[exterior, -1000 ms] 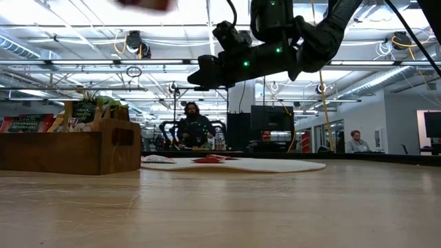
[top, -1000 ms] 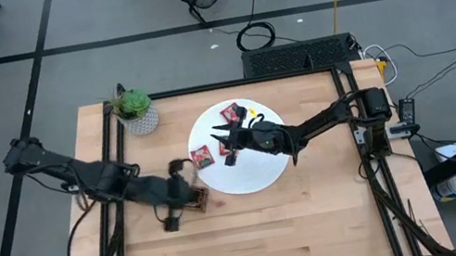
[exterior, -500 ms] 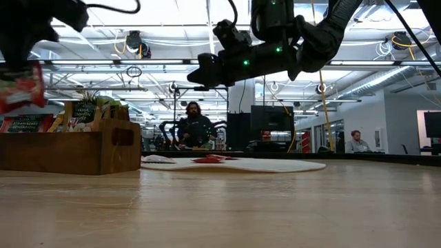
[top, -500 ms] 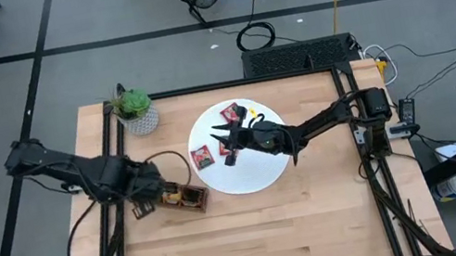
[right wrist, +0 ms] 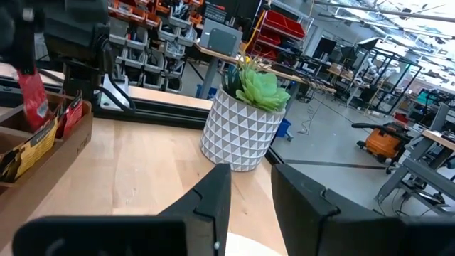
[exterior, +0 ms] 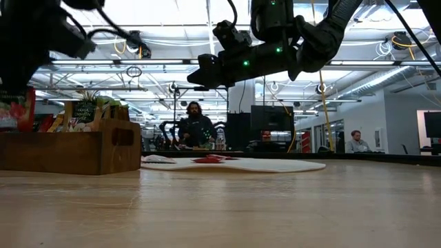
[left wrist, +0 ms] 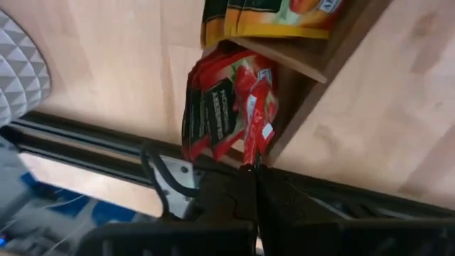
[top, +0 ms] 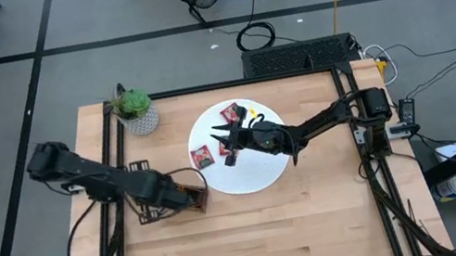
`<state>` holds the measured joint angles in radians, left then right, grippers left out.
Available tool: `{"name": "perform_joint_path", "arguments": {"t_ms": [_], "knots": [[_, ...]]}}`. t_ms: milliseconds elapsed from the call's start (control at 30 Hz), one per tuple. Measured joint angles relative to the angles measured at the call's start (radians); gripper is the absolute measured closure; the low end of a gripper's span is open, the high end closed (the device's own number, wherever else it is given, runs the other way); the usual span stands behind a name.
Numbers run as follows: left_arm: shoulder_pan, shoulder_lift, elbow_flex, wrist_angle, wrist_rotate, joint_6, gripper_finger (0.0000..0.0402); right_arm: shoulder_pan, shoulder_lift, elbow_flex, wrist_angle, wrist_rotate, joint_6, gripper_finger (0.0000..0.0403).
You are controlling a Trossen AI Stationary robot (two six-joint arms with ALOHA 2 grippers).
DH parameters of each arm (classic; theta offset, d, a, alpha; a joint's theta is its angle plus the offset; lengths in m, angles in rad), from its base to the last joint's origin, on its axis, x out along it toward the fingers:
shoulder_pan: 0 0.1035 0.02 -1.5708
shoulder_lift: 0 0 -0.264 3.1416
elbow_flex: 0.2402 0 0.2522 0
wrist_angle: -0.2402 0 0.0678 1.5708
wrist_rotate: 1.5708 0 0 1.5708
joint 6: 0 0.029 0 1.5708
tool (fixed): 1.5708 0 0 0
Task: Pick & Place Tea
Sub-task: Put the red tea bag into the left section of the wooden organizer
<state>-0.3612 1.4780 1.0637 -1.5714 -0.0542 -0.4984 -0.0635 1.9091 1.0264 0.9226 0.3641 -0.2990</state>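
The left gripper (left wrist: pixel 250 171) is pinching a red sachet (left wrist: pixel 257 114) over the end compartment of the tray (top: pixel 185 195), among other red sachets (left wrist: pixel 213 107). On the disc (top: pixel 259 171), more sachets (top: pixel 203 156) are lying; the right gripper (top: pixel 222 137) is hovering above them, jaws slightly spread, holding nothing.

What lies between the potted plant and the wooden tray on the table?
In the high view, only bare tabletop separates the potted plant from the wooden tray; the right wrist view shows the same bare wood.
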Motion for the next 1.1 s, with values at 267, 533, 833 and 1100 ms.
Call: {"name": "perform_joint_path", "arguments": {"t_ms": [267,533,833,1100], "knots": [[0.023,0.146,0.000,0.001,-0.041,0.023,0.0401,0.000,0.000,0.000,-0.001,-0.001,0.004,0.0314],[0.034,0.221,0.000,0.002,-0.053,-0.001,0.0395,0.000,0.000,0.000,-0.001,-0.001,0.004,0.0314],[0.034,0.224,0.000,0.001,-0.108,-0.113,0.0371,0.000,0.000,0.000,-0.001,-0.001,0.004,0.0314],[0.034,0.223,0.000,0.001,-0.108,-0.150,0.0309,0.000,0.000,0.000,-0.001,-0.001,0.026,0.0314]]}}
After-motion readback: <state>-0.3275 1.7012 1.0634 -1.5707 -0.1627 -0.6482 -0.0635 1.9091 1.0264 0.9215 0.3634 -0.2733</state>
